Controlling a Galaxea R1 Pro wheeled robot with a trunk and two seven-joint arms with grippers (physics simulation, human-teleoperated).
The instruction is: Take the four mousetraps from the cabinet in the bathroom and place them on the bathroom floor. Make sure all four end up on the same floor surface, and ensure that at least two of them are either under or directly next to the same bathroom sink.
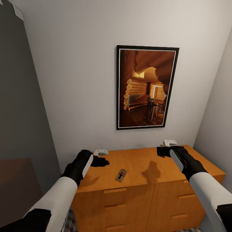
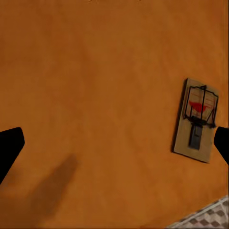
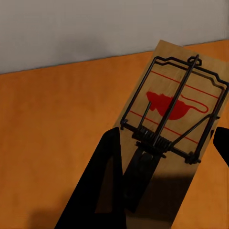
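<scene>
One mousetrap (image 1: 121, 175) lies flat on the top of the orange-brown cabinet (image 1: 138, 161), near its front edge. My left gripper (image 1: 103, 161) hovers open above the cabinet's left part. In the left wrist view that mousetrap (image 2: 196, 119) lies just inside one of the spread fingers (image 2: 9, 149) of the left gripper (image 2: 114, 143). My right gripper (image 1: 161, 151) is over the cabinet's back right. It is shut on a second mousetrap (image 3: 167, 67), whose board sits between the two dark fingers (image 3: 102, 181) of the right gripper (image 3: 167, 136).
A framed picture (image 1: 146, 87) hangs on the white wall behind the cabinet. A grey wall (image 1: 22, 112) closes in on the left and a white wall on the right. A strip of patterned floor tile (image 2: 205, 220) shows past the cabinet's front edge.
</scene>
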